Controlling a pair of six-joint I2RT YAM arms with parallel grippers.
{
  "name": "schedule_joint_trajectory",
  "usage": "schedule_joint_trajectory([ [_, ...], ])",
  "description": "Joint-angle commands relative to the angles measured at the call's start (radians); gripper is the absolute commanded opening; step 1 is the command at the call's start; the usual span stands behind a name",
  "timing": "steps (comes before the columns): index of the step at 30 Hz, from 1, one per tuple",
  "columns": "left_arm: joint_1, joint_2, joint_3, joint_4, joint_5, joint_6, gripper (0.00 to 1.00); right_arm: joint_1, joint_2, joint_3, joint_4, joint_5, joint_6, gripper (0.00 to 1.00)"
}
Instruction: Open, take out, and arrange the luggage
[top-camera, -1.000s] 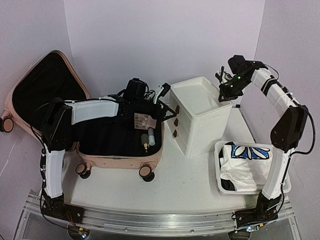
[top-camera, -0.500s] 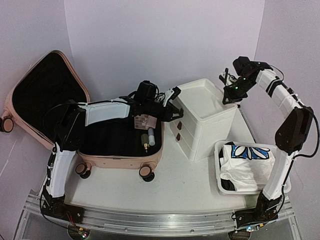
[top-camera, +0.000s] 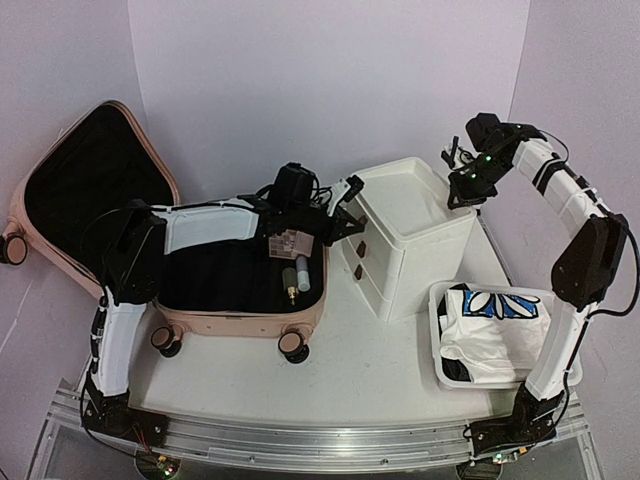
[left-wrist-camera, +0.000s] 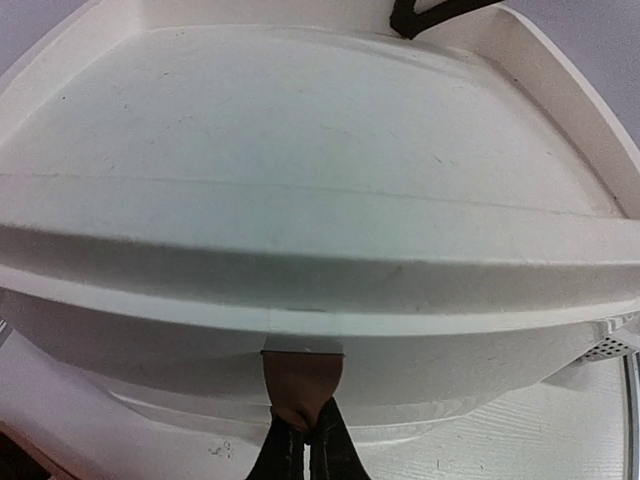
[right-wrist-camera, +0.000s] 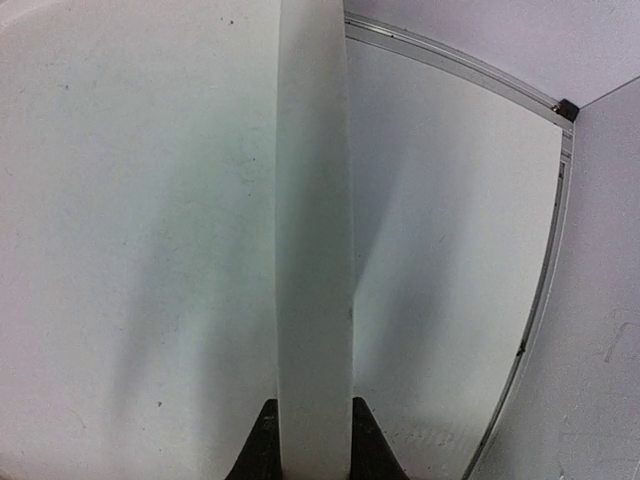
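The luggage (top-camera: 240, 322), a pale-pink hard-shell suitcase, lies open at the left with its black-lined lid (top-camera: 90, 180) leaning back. A white tube, a small dark bottle with gold and a pink palette (top-camera: 283, 243) lie inside it. My left gripper (top-camera: 352, 222) reaches past the suitcase to the white drawer unit (top-camera: 410, 200). In the left wrist view this gripper (left-wrist-camera: 305, 435) is shut on the top drawer's brown handle (left-wrist-camera: 303, 385). My right gripper (top-camera: 462, 195) is at the unit's far right corner. In the right wrist view it (right-wrist-camera: 313, 440) is shut on the unit's raised white rim (right-wrist-camera: 313, 200).
A white basket (top-camera: 436, 300) holding folded white, blue and black clothes stands at the front right, beside the drawer unit. The unit has two more brown-handled drawers (top-camera: 357, 271) below the top one. The suitcase's caster wheels (top-camera: 293, 346) rest on the table.
My left arm has stretched right to the drawer unit and its jaws have closed on the top handle. The right arm and the unit shifted slightly right.
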Motion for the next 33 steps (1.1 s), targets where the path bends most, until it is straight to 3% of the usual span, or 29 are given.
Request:
schedule_joint_trajectory([
  [1, -0.009, -0.170, -0.104, 0.039, -0.061, 0.060, 0.00, -0.042, -0.059, -0.012, 0.018, 0.046, 0.066, 0.00],
  [7, 0.002, -0.275, -0.221, 0.039, -0.120, 0.097, 0.00, -0.112, -0.066, -0.030, 0.025, 0.040, 0.061, 0.00],
  [15, 0.008, -0.302, -0.274, 0.039, -0.054, 0.094, 0.03, -0.170, -0.086, -0.050, 0.031, -0.005, 0.028, 0.00],
  [17, 0.008, -0.285, -0.257, 0.038, -0.043, 0.071, 0.10, -0.170, -0.092, -0.059, 0.043, -0.062, 0.026, 0.00],
  [22, 0.020, -0.277, -0.223, 0.037, -0.036, -0.014, 0.55, -0.170, -0.101, -0.082, 0.062, -0.130, 0.033, 0.00],
  [24, 0.043, -0.303, -0.232, 0.034, -0.015, -0.066, 0.65, -0.170, -0.106, -0.092, 0.063, -0.137, 0.036, 0.00],
  [29, 0.183, -0.367, -0.280, 0.032, 0.097, -0.305, 0.72, -0.170, -0.124, -0.110, 0.069, -0.166, 0.054, 0.00],
  [33, 0.299, -0.358, -0.319, 0.026, 0.096, -0.515, 0.71, -0.168, -0.132, -0.119, 0.074, -0.192, 0.077, 0.00],
])
